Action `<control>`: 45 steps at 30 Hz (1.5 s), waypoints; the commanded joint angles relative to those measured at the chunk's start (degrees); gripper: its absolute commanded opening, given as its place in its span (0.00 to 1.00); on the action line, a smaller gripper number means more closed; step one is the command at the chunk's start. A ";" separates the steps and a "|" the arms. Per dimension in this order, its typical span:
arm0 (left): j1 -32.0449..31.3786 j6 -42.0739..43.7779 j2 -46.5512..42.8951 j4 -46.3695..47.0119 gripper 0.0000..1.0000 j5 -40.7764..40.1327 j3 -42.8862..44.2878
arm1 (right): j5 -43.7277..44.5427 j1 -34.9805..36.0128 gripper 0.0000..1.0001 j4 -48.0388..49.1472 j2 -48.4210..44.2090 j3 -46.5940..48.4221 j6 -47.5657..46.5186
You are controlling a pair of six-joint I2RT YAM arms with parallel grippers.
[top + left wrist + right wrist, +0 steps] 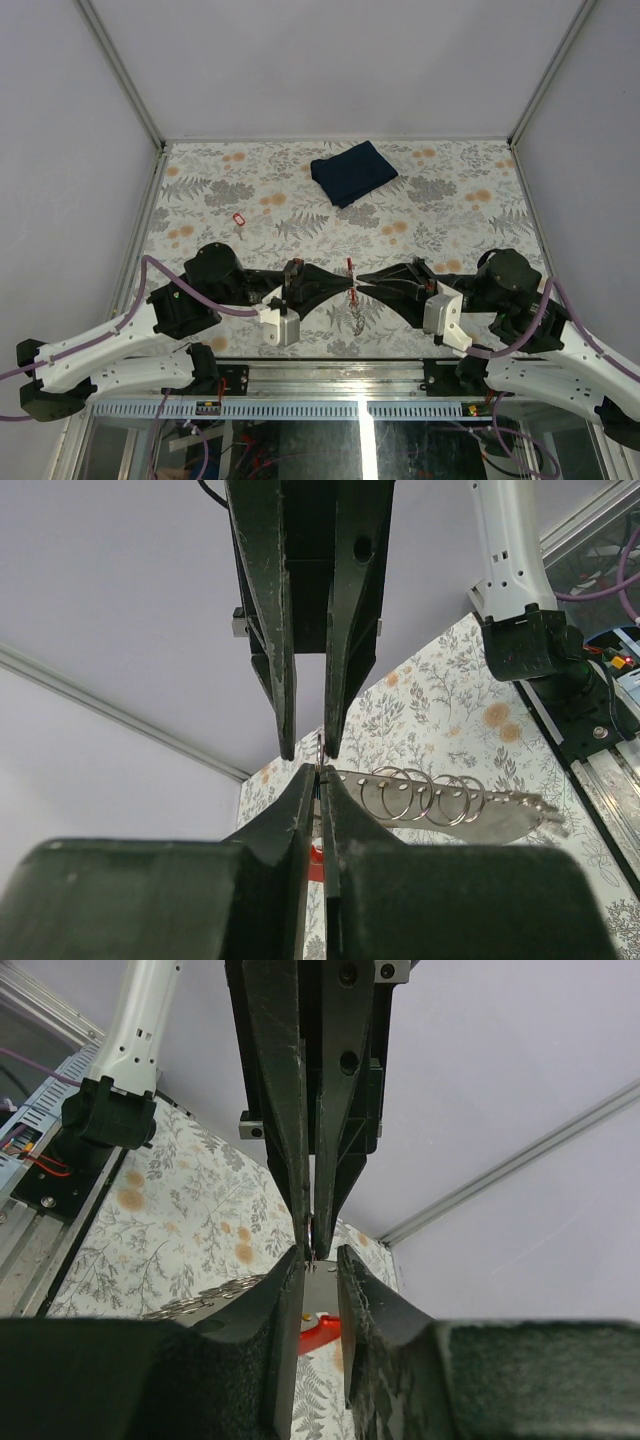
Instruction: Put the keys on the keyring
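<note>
Both grippers meet tip to tip above the table's near middle. My left gripper [344, 283] [318, 772] is shut on the thin silvery keyring [319, 748], and its red tag [316, 861] [322, 1330] hangs just below the jaws. My right gripper [359, 283] [320, 1253] faces it with its jaws a small gap apart around the ring's edge. A flat metal strip with several wire rings [440, 802] [355, 318] dangles from the same spot. The keys are hidden; I cannot make out any coloured key head.
A folded dark blue cloth [352, 172] lies at the back middle of the floral table [450, 200]. A small red and white piece [238, 219] rests on the table at the left. Pale walls close in the three far sides.
</note>
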 commanded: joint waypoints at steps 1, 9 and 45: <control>-0.26 0.17 -0.30 4.02 0.00 1.43 1.95 | -1.58 0.44 0.25 3.85 0.89 0.22 1.34; -0.27 0.30 -0.29 3.52 0.00 2.12 2.39 | -1.61 0.43 0.16 3.97 1.46 0.15 1.32; -0.21 -50.52 -4.50 -20.76 0.61 -40.84 -5.08 | 19.33 0.43 0.00 -10.97 -4.70 -1.08 1.56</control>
